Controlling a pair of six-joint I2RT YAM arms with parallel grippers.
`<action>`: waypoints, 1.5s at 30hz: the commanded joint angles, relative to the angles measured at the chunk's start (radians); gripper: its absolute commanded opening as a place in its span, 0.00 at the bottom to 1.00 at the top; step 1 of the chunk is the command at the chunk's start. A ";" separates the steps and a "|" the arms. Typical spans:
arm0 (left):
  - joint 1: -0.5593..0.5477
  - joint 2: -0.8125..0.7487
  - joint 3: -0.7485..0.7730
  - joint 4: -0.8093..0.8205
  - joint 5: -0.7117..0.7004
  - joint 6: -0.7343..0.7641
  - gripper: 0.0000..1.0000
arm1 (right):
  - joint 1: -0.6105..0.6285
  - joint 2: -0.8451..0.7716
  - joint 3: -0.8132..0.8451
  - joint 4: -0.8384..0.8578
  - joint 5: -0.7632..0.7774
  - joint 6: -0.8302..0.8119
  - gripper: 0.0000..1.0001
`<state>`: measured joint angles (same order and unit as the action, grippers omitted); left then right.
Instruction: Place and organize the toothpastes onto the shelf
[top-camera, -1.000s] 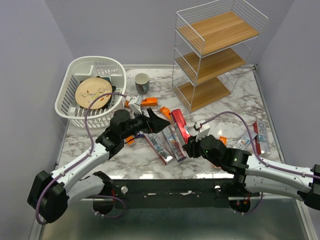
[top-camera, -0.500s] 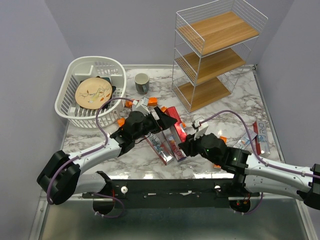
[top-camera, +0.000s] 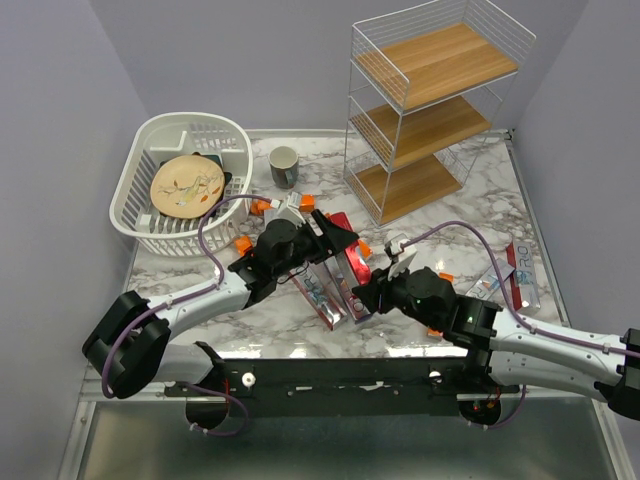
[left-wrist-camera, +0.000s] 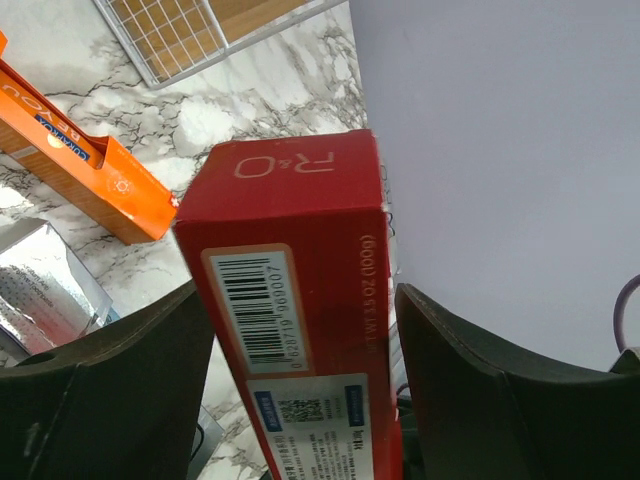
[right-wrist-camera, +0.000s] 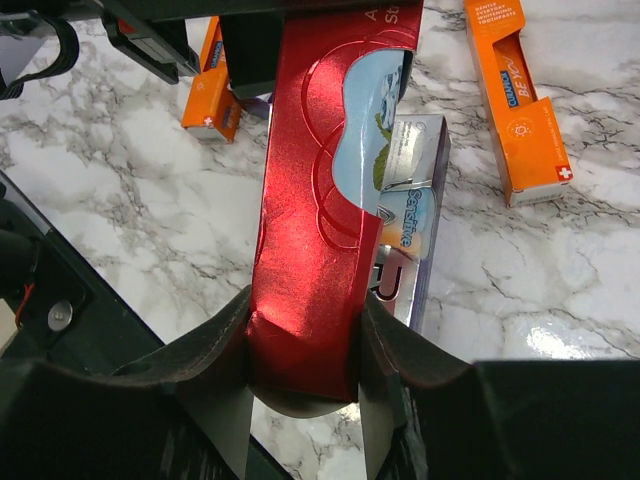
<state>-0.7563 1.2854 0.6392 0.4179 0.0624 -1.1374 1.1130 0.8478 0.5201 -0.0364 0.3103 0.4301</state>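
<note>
Marble surface (top-camera: 480, 210), lavender walls. Three-tier wire shelf (top-camera: 430, 125) stood at back right, all boards bare. White dish basket (top-camera: 140, 225) at back left with a plate (top-camera: 187, 186) inside, mug (top-camera: 284, 167) beside it.

Toothpastes lay scattered mid-surface, none on the shelf. Red toothpaste box (right-wrist-camera: 310, 200) was lifted off the surface between the two arms. Right hand (right-wrist-camera: 305, 340) was clenched on the near end of it, fingers pressed to both sides. Left hand (left-wrist-camera: 300, 300) straddled the far end, the barcode side facing its camera. Its fingers (left-wrist-camera: 130, 390) were spread on either side and close to the box walls. Could not tell whether they were gripping or just beside.

Silver-purple box (right-wrist-camera: 415, 200) lay flat right under the red one. Orange box (right-wrist-camera: 520, 110) with an open flap sat near it on the marble. A smaller orange box (right-wrist-camera: 210, 95) lay on the other side. In the top view another silver box (top-camera: 522, 270) lay apart near the right edge, well clear of the pile.
</note>
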 joint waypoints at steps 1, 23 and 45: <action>-0.006 0.000 0.028 0.024 -0.032 -0.019 0.75 | 0.007 0.010 -0.005 0.081 -0.013 0.002 0.43; 0.003 -0.090 -0.107 0.289 -0.015 -0.044 0.41 | -0.041 -0.064 -0.035 0.156 -0.215 0.171 1.00; 0.084 -0.276 -0.225 0.498 -0.013 -0.147 0.41 | -0.347 0.054 -0.226 0.829 -0.751 0.561 1.00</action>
<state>-0.6754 1.0283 0.4229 0.7761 0.0410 -1.2430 0.7746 0.8555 0.2966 0.6254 -0.3561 0.9207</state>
